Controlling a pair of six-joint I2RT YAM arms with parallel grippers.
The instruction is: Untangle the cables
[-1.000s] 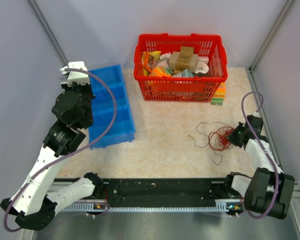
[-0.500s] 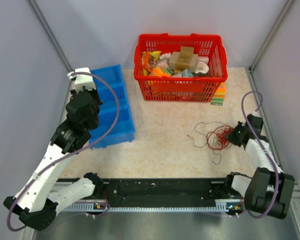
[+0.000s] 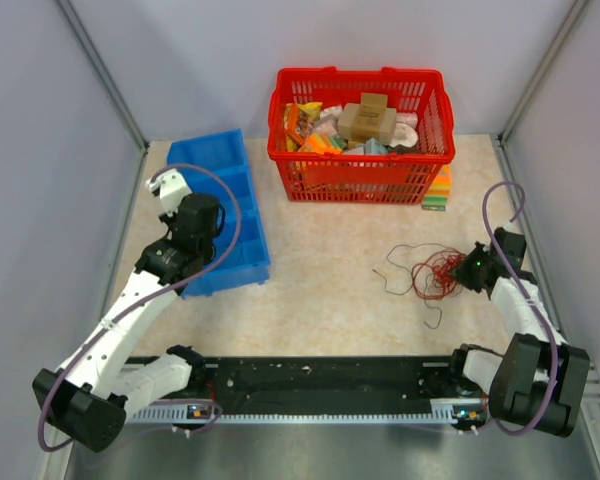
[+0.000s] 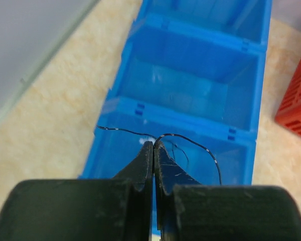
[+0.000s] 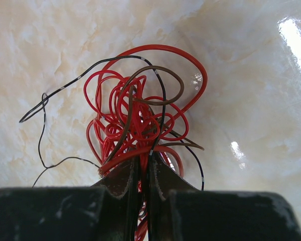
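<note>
1. Since a second earlier my left arm had swung in from the wall, closer to the red basket [image 3: 360, 178], and now hung over the blue bin [image 3: 250, 268] left of the basket.
2. My left gripper [image 4: 153, 145] had its fingers [image 4: 140, 168] pressed fully together. A thin black wire [image 4: 183, 136] met them at the tips and looked pinched there, arching out to both sides above the bin's compartment farthest from the basket's back.
3. My right gripper [image 5: 143, 161] had barely moved. Its fingers [image 5: 163, 178] were shut tight on red strands at the right edge of the cables [image 5: 140, 120].
4. The cables [image 3: 436, 274] lay about where they had been, as a loose red and dark bundle on the table [image 3: 330, 260]. They sat in front of the basket's right end and well clear of it, with thin dark strands trailing out toward the basket's left side.
5. Bare table stretched in front of the basket, from the bundle across to the bin's wall.
6. On the side away from the basket's middle there was little room, because my right arm ran close along the side wall rail [image 3: 525, 215].
7. A small coloured stack [image 3: 439, 187] sat touching the basket's right front corner, apart from the bundle.
</note>
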